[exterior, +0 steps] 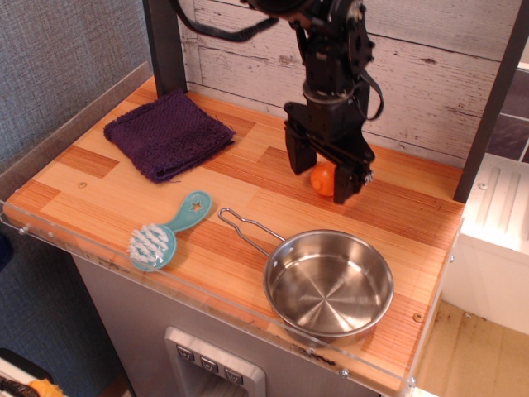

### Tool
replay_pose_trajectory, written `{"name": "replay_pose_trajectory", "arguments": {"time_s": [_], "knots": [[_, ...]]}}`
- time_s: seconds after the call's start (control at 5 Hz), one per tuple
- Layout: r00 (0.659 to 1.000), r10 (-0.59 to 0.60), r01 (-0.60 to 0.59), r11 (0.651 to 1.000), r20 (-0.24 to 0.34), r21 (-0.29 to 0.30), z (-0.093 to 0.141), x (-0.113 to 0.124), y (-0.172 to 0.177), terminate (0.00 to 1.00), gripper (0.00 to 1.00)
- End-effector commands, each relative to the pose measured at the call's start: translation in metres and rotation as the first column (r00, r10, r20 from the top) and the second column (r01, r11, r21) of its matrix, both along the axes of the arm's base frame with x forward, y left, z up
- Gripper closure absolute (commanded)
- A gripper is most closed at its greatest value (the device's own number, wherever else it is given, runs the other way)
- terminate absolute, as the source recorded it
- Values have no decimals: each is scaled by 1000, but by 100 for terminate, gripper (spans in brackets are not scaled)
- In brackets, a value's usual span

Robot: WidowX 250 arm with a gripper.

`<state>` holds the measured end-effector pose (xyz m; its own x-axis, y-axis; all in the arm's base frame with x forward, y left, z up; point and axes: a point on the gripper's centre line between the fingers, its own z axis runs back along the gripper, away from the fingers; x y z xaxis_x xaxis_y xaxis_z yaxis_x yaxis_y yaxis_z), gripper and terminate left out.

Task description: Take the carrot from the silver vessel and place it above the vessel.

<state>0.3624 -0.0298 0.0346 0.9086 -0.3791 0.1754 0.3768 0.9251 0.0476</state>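
Observation:
The small orange carrot (323, 179) lies on the wooden tabletop behind the silver vessel (329, 286), which is a shiny round pan with a wire loop handle (245, 228) pointing left. The pan has nothing in it. My black gripper (322, 172) hangs straight down over the carrot. Its two fingers stand spread on either side of the carrot, with gaps showing, so it is open. The fingers hide part of the carrot.
A teal brush with white bristles (167, 232) lies left of the pan handle. A folded purple cloth (169, 133) sits at the back left. A white plank wall runs behind the table, and dark posts stand at the back left and right.

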Motion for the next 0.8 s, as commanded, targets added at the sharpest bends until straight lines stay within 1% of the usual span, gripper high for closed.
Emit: {"name": "replay_pose_trajectory", "arguments": {"time_s": [0.0,0.2,0.4,0.6], "knots": [[987,117,-110,991,112,-71,113,-8,53,0,0],[974,224,-221,974,38,-52,113,-19,83,0,0],[963,271,-271,962,7,22,99,-35,94,0,0],[960,281,-282,959,8,19,99,-44,97,0,0]]}}
